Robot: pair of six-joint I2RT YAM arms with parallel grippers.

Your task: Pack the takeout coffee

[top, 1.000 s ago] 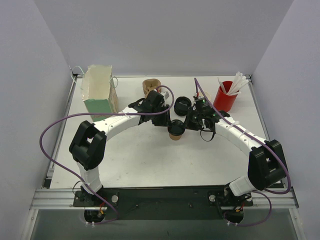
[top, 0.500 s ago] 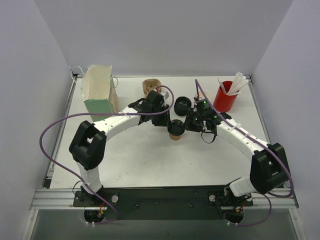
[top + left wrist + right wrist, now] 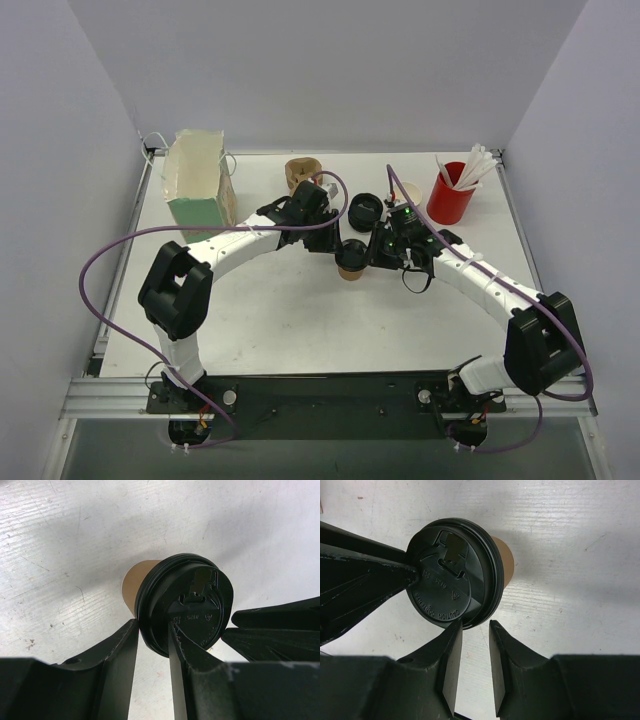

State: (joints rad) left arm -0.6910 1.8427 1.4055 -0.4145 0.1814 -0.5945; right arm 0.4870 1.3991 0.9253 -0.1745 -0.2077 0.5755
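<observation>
The takeout coffee [image 3: 351, 260] stands upright near the middle of the surface [image 3: 290, 320], a little toward the far side. It is a small brown paper cup, and its black lid [image 3: 187, 607] is in place on top.

The left end effector [image 3: 153, 630] comes to the cup from the left. Its two fingers stand partly apart, and the left edge of the lid shows in the gap between them. One finger [image 3: 120, 652] lies against the outside of the rim, and the other one crosses in front of the lid. I cannot tell whether they really pinch the rim or only frame it.

The right end effector [image 3: 475, 627] comes from the opposite side. Its fingers are slightly open, with a narrow gap where only the bare surface shows. Their tips are just at the near edge of the lid, and nothing is clamped between them. In each wrist view the fingers of the other arm appear as dark wedges which touch the far side of the lid.

Behind the cup, close to the right end effector, some loose black lids [image 3: 365, 210] lie on the surface. An open brown cardboard holder stands farther back. A red cup [image 3: 448, 200] with white sticks [image 3: 472, 168] stands at the far right. A green and cream paper bag [image 3: 200, 190] stands at the far left, well apart from the coffee.
</observation>
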